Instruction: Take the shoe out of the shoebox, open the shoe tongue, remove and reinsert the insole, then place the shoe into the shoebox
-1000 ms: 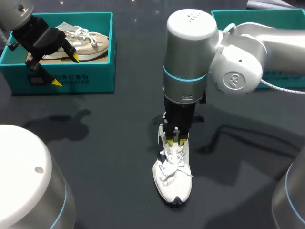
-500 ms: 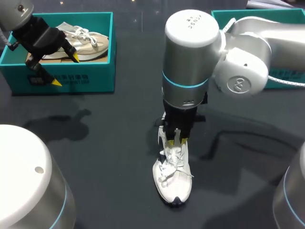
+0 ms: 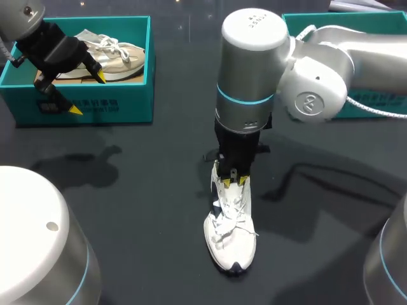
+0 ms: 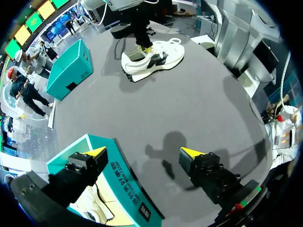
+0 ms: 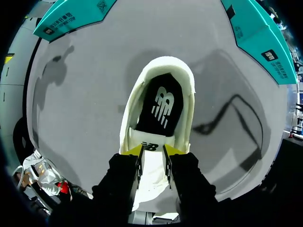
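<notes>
Right claw (image 5: 152, 150) pinches the white laced shoe's (image 3: 232, 238) flat tongue (image 5: 153, 164).

The shoe (image 3: 230, 232) is showing white with dark navy patches, its insole (image 5: 158, 111) black with a white logo — all on a tabletop (image 3: 146, 210) looking dark grey. The shoebox (image 3: 95, 105) at the far left corner is showing teal around a beige shoe (image 3: 117, 57), and the right gripper (image 3: 233, 183) is wearing yellow tips on black fingers.
</notes>
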{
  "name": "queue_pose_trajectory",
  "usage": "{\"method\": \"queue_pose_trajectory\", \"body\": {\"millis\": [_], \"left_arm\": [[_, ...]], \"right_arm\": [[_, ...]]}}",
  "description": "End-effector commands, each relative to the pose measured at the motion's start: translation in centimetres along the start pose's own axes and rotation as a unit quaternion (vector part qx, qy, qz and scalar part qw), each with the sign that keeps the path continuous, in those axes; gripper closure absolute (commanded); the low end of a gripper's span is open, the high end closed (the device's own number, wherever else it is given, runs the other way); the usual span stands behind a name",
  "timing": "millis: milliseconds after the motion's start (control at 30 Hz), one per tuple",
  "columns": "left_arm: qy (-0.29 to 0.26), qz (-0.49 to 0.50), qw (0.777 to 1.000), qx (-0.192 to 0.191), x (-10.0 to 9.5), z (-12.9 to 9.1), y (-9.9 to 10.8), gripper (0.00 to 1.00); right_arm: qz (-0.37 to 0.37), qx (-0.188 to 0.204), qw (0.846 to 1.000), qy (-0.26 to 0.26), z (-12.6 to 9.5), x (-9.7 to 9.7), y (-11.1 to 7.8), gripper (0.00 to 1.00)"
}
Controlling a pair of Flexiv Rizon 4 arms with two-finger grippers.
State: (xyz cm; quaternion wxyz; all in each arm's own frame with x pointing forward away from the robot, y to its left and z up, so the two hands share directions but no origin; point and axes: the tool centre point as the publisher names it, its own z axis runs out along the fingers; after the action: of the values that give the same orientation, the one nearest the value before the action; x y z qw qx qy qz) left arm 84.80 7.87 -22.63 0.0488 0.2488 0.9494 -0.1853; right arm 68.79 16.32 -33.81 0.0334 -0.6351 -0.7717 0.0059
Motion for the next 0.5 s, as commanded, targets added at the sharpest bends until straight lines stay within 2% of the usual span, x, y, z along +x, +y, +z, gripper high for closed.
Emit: {"method": "queue_pose_trajectory", "body": {"millis": [33,100,167,300,400,500], "left_arm": [[-0.001,0.0,1.0,-0.002,0.1,0.0,0.0,0.0],[-0.001,0.0,1.0,-0.002,0.1,0.0,0.0,0.0],[-0.001,0.0,1.0,-0.002,0.1,0.0,0.0,0.0],[-0.001,0.0,1.0,-0.002,0.1,0.0,0.0,0.0],[-0.001,0.0,1.0,-0.002,0.1,0.0,0.0,0.0],[-0.001,0.0,1.0,-0.002,0.1,0.0,0.0,0.0]], "right_arm": [[-0.006,-0.021,0.999,-0.025,-3.3,0.2,-1.3,0.71],[-0.021,-0.032,0.999,-0.031,-4.2,-0.1,-1.4,0.69],[-0.072,-0.045,0.996,-0.028,-5.0,-0.5,-1.3,0.66],[-0.178,-0.064,0.981,-0.035,-5.9,-1.0,-0.8,0.51],[-0.25,-0.079,0.964,-0.035,-6.4,-1.4,-0.3,0.2],[-0.305,-0.089,0.948,-0.031,-7.0,-1.8,0.0,0.02]]}}
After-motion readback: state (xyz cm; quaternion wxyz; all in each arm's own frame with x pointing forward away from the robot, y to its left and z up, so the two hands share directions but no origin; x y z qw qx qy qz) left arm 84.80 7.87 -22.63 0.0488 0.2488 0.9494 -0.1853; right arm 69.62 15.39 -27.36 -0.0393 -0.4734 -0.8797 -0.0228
